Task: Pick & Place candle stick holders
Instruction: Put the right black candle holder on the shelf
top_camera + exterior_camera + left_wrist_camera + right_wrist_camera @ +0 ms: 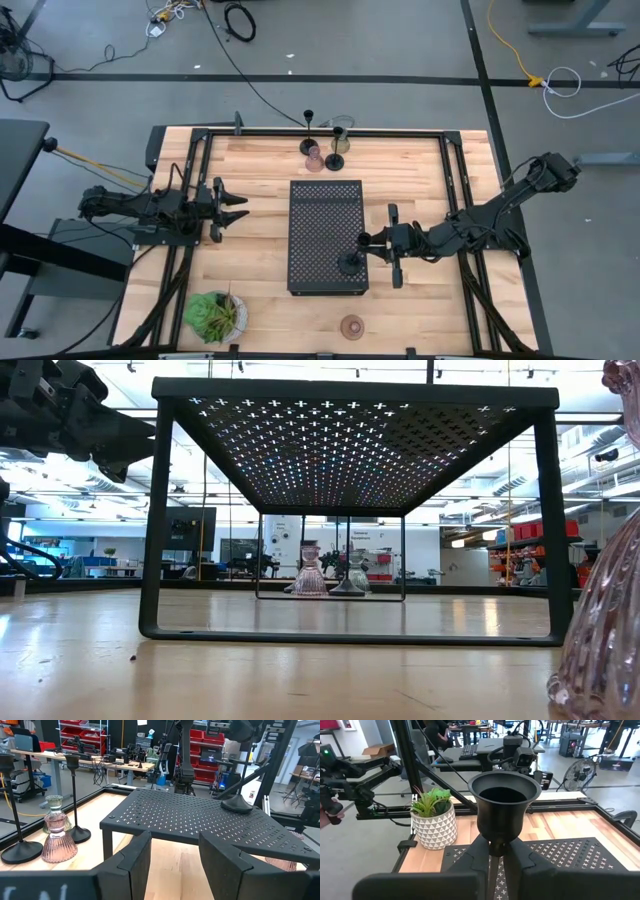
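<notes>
Fingers (pixel 496 857) on our right arm clench a black candle holder's (pixel 503 807) stem, upright, cup above them; that arm reaches level over the tray (pixel 327 240). Our left fingers (pixel 165 865) wait parted.

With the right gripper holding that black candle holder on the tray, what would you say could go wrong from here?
1. The right gripper pinches only the thin stem of the black candle stick holder; a skewed release could tip it.
2. Its base sits near the edge of the perforated tray, so it might fall off.
3. The brownish holder lies close below that edge.
</notes>
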Tool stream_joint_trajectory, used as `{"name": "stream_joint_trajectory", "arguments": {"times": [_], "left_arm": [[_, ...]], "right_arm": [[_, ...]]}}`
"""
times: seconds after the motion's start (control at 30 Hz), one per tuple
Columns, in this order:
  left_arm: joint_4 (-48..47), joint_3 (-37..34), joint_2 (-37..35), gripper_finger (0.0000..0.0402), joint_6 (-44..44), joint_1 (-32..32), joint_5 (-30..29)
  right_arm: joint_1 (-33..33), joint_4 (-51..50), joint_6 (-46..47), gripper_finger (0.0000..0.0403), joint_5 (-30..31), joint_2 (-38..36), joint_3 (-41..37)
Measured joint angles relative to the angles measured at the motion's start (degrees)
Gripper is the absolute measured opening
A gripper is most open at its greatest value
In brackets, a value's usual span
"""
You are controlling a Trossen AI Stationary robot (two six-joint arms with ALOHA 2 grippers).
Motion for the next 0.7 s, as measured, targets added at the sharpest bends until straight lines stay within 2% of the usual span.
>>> {"name": "stream_joint_trajectory", "arguments": {"times": [0.3,0.7], "left_arm": [[0.0,0.0,0.0,0.017,0.2,0.0,0.0],[0.0,0.0,0.0,0.017,0.3,0.0,0.0]], "right_arm": [[0.0,0.0,0.2,0.0062,-0.6,0.0,0.0],[0.0,0.3,0.2,0.0068,-0.6,0.0,0.0]]}}
